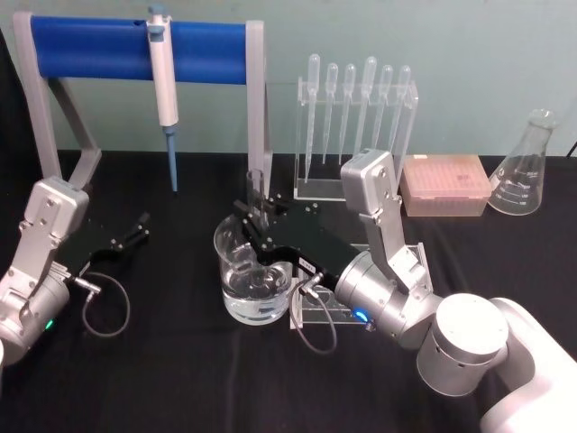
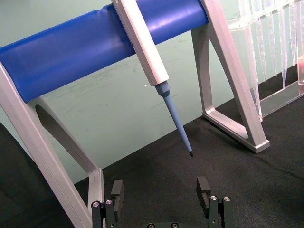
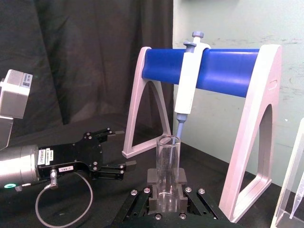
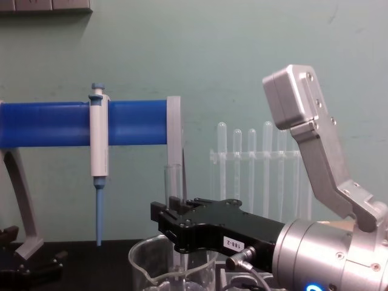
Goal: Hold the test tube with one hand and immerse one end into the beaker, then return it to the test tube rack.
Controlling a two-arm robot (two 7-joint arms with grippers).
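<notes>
Right gripper (image 1: 255, 215) is clamped on the test tube (image 3: 167, 161), which stands dead upright with the beaker (image 1: 231, 262) straight below, so dipping is a plain vertical move. Can't tell if the tip's wet. Left gripper (image 2: 160, 194) sits open and empty, off left.

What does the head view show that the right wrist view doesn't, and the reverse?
Head view: the beaker with clear liquid below the right gripper, the flask and the pink tip box. Right wrist view: the test tube, its open top clear above the gripper's fingers. Both: the test tube upright in the shut right gripper, the pipettor on the blue stand, and the open left gripper.
</notes>
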